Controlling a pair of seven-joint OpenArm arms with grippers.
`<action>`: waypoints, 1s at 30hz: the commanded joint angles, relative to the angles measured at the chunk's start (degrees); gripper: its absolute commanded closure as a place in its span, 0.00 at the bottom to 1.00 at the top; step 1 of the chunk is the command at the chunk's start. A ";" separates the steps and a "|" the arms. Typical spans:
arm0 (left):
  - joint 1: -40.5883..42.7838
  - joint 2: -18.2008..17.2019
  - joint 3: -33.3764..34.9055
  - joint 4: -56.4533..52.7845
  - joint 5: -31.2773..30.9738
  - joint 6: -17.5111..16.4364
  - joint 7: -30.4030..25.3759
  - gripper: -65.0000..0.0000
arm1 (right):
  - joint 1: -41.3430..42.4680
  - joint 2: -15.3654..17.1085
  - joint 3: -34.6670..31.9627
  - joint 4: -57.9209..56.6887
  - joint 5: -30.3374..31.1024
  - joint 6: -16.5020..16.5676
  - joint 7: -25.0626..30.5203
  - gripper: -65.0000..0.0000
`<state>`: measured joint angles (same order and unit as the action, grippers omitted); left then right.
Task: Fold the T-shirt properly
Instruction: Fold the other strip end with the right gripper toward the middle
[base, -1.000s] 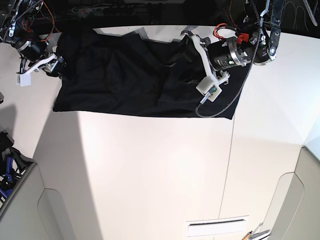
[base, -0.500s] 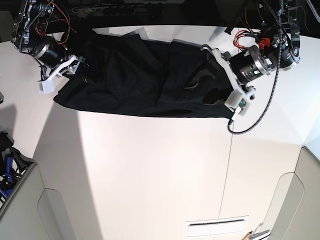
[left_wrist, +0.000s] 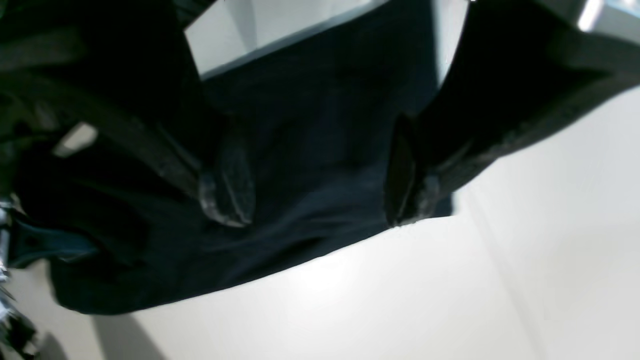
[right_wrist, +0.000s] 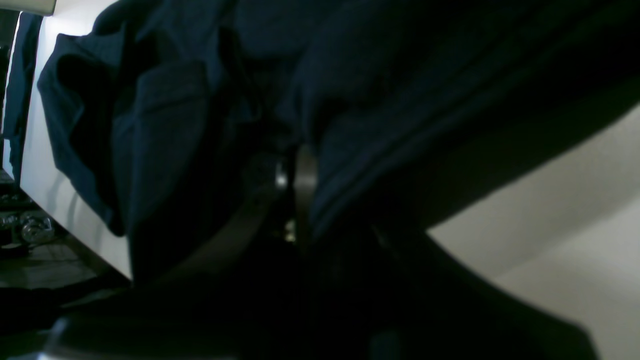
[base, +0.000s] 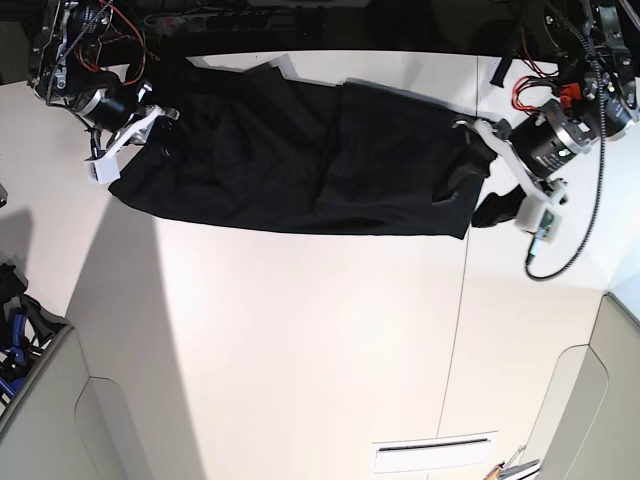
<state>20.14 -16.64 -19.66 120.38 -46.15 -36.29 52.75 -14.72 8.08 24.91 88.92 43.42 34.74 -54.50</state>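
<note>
The black T-shirt (base: 300, 150) lies spread lengthwise across the far part of the white table (base: 300, 350), with wrinkles near its middle. My left gripper (base: 483, 188) is at the shirt's right edge. In the left wrist view, my left gripper (left_wrist: 315, 195) has its fingers (left_wrist: 227, 192) partly open, well above the dark fabric (left_wrist: 310, 125). My right gripper (base: 163, 135) is at the shirt's far left corner. In the right wrist view my right gripper (right_wrist: 289, 187) is shut, with folds of fabric (right_wrist: 400, 75) bunched around it.
A seam (base: 460, 330) runs down the table right of the middle. A slot (base: 435, 455) lies near the front edge. Blue-handled items (base: 12, 345) sit past the table's left edge. Cables and dark equipment (base: 240, 20) line the far edge.
My left gripper has swept right from over the shirt's right part to its right edge, and the right side lies flatter. My right gripper moved right onto the shirt's left corner.
</note>
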 joint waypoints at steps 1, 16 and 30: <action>-0.26 -0.37 -1.18 0.81 -1.14 -0.35 -0.09 0.33 | 0.66 0.63 1.27 1.20 0.28 -0.02 0.70 1.00; -0.28 0.02 -2.25 -17.20 -4.66 1.14 -1.18 0.33 | 7.13 11.89 13.77 2.71 4.50 -0.46 -2.58 1.00; -0.33 8.81 13.81 -20.63 3.65 1.42 -6.69 0.33 | 18.86 3.61 10.54 13.94 6.47 -0.48 -8.79 1.00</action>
<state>20.10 -7.77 -5.85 99.00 -41.95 -34.74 46.59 3.27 10.96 35.22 101.93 48.49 34.09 -64.60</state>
